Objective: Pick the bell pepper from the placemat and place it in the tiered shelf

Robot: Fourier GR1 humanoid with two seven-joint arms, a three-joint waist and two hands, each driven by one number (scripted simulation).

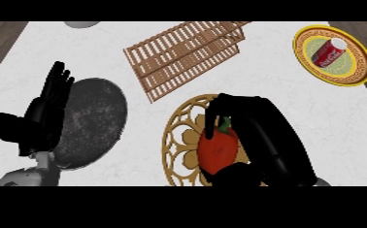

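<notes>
White marbled counter (287,96): your right robot hand (265,135) curls round the red bell pepper (219,149) on the placemat (179,139), lower centre, ready to lift toward the tiered shelf (183,57); left robot hand (46,108) rests open.

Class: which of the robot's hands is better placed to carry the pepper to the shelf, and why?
Right hand: it curls round the bell pepper. Left hand rests open far away.
</notes>
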